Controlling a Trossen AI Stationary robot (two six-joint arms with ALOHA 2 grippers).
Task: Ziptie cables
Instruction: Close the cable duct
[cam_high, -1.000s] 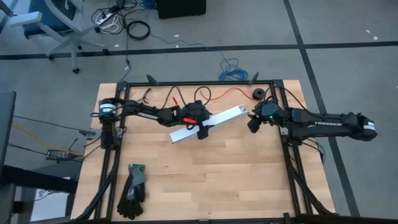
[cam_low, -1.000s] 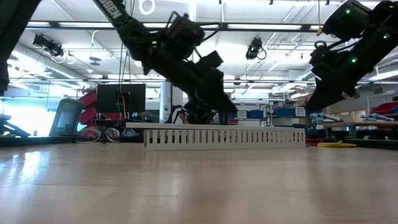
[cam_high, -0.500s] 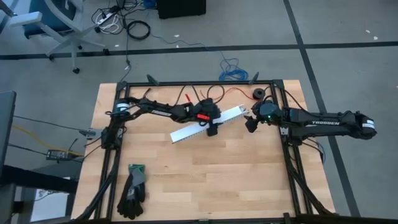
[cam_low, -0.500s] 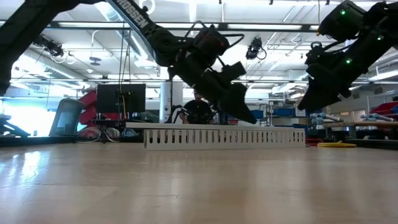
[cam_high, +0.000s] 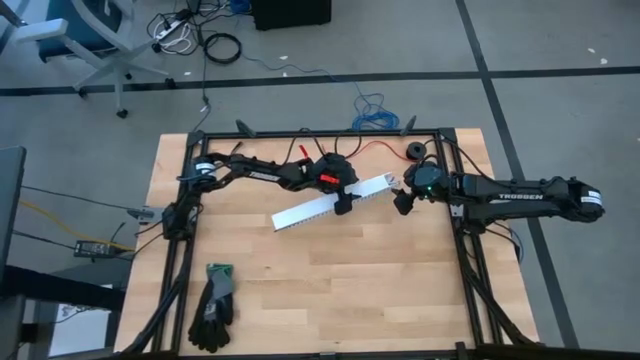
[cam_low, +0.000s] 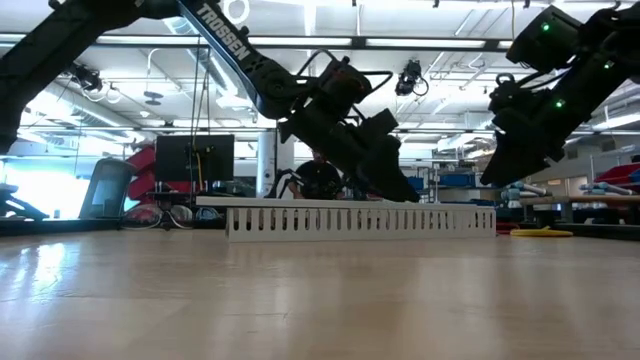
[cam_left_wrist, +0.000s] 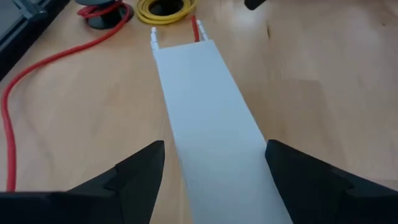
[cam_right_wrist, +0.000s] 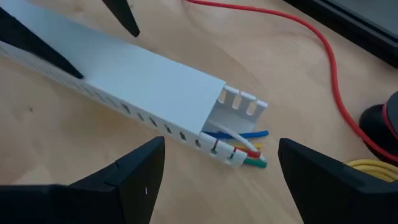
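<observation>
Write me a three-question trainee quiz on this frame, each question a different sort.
1. True or false: the cables poke out of the white channel's open end.
2. The left gripper is: A) straddling the channel, B) beside the gloves, C) lifting the red wire.
3. Fill in: the right gripper faces the channel's end with its jaws ____.

Key: 1 true; 2 A; 3 open.

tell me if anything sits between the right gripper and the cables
Mostly yes: the cables lie inside the white channel, whose lid covers all but their coloured tips poking out of the open end. The right gripper faces that end, open, and nothing visible lies between it and the tips.
</observation>
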